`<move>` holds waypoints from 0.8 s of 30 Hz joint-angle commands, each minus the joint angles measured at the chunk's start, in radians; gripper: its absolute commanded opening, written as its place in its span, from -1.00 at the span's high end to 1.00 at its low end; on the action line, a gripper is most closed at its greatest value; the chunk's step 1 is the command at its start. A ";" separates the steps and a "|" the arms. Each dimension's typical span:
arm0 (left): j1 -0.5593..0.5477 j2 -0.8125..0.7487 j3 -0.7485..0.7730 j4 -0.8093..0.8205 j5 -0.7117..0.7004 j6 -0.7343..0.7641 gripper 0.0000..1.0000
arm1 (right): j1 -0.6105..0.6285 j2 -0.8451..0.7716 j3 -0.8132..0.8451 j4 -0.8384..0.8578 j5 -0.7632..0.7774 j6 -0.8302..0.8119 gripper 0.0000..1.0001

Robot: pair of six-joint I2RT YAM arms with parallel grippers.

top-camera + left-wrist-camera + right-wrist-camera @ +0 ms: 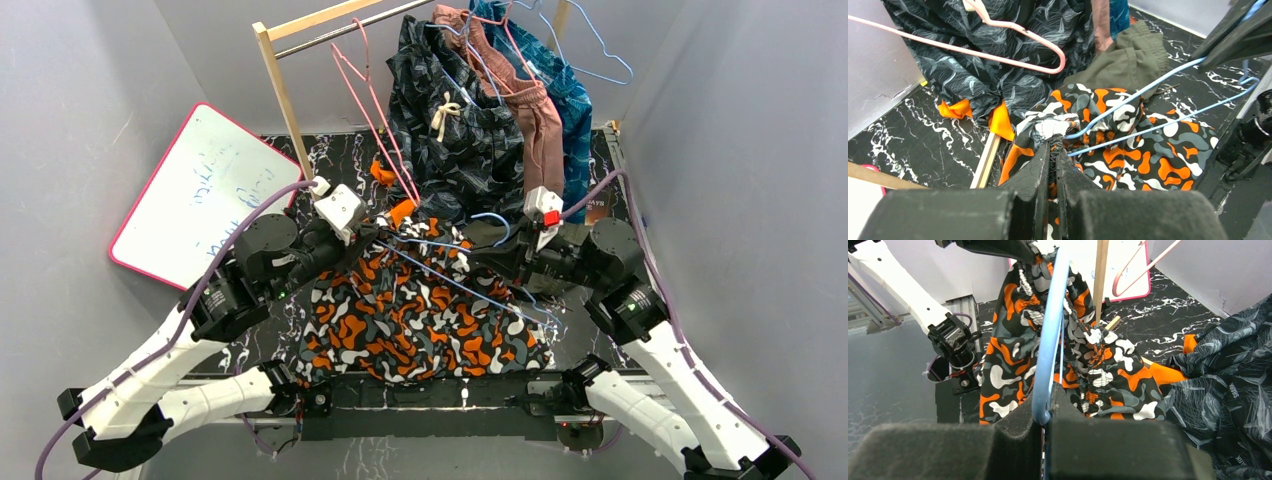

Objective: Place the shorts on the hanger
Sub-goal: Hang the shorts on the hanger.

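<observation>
Shorts (1148,160) in left end effector (1054,143)

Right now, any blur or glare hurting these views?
Top external: evenly lit, sharp; whiteboard bright, its writing faint. Left wrist: left gripper soft up close, shorts crisp. Right wrist: right gripper and hanger wire soft near the lens.

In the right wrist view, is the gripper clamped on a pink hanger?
No, the right gripper is shut on the wire of the light-blue hanger.
</observation>
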 commanded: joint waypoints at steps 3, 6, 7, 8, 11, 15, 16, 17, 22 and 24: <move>0.003 0.002 0.063 0.038 0.085 -0.035 1.00 | 0.044 0.042 0.004 0.028 0.006 -0.043 1.00; 0.004 0.007 0.070 0.063 0.129 -0.056 1.00 | 0.067 0.065 0.006 0.026 0.012 -0.049 1.00; 0.004 0.011 0.073 0.069 0.144 -0.067 1.00 | 0.077 0.067 0.006 0.040 0.018 -0.046 1.00; 0.005 0.015 0.076 0.071 0.160 -0.075 1.00 | 0.085 0.066 0.007 0.057 0.030 -0.042 1.00; 0.005 0.027 0.087 0.072 0.197 -0.093 1.00 | 0.108 0.031 0.008 0.145 0.099 -0.024 1.00; 0.004 0.023 0.084 0.068 0.188 -0.119 1.00 | 0.108 -0.042 -0.015 0.317 0.213 0.024 1.00; 0.005 0.019 0.080 0.067 0.185 -0.124 1.00 | 0.108 -0.051 -0.019 0.342 0.232 0.028 1.00; 0.004 0.014 0.074 0.068 0.179 -0.129 1.00 | 0.108 -0.054 -0.020 0.354 0.248 0.030 1.00; 0.005 0.004 0.057 0.067 0.181 -0.144 1.00 | 0.108 0.019 -0.005 0.238 0.201 0.027 1.00; 0.005 0.006 0.061 0.069 0.190 -0.148 1.00 | 0.109 0.053 -0.011 0.203 0.158 0.030 1.00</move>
